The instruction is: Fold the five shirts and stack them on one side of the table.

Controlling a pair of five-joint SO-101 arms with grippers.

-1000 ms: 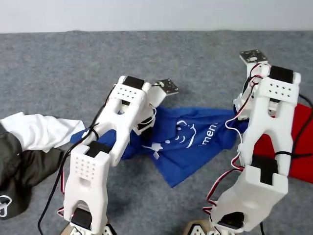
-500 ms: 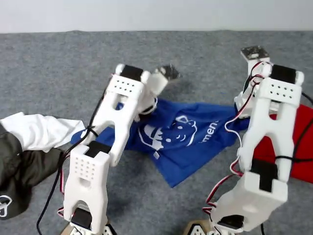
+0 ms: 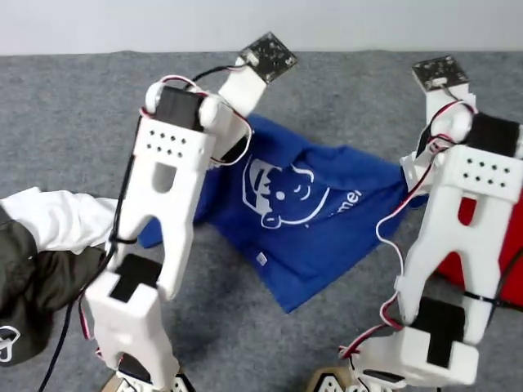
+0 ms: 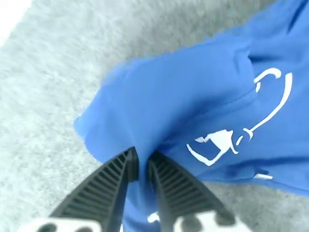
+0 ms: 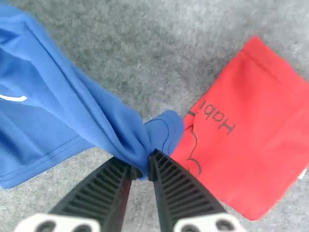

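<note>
A blue shirt (image 3: 315, 220) with a white print is stretched between both arms over the middle of the grey table. My left gripper (image 4: 141, 166) is shut on a pinch of the blue shirt (image 4: 193, 101) at its far left corner. My right gripper (image 5: 141, 169) is shut on the blue shirt (image 5: 72, 116) at its right end, just beside a folded red shirt (image 5: 241, 121). From above, the red shirt (image 3: 507, 245) lies at the table's right edge, partly behind the right arm (image 3: 466, 237).
A white shirt (image 3: 57, 216) and a dark garment (image 3: 33, 286) are heaped at the left edge. The grey table (image 3: 82, 106) lies bare at the back and in front between the two arm bases.
Both arms have moved up, lifting the blue shirt with them. Its printed front now shows more fully.
</note>
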